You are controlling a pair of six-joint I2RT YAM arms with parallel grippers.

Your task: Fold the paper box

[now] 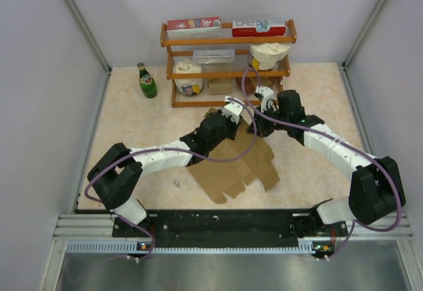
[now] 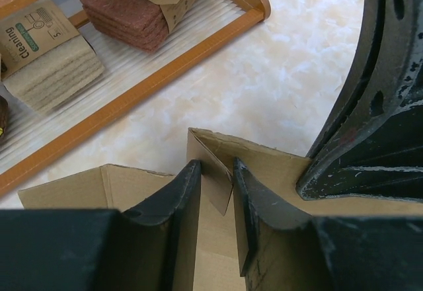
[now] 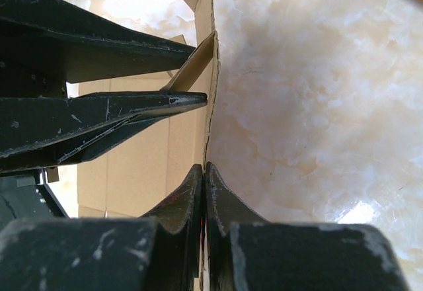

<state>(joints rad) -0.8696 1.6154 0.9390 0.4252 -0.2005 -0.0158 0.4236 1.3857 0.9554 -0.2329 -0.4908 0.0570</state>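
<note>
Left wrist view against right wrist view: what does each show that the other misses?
Only the left wrist view: the wooden rack with its packs of cleaning pads. Only the right wrist view: a bright spot of glare on the table. Both: the right gripper at an upright edge of the paper box, the box's brown cardboard, the pale marbled table, and the left gripper straddling a small flap.

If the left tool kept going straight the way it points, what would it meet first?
The paper box: its upright flap sits between the left tool's fingers. Past it lies bare table, then probably the wooden shelf, though depth is unclear.
</note>
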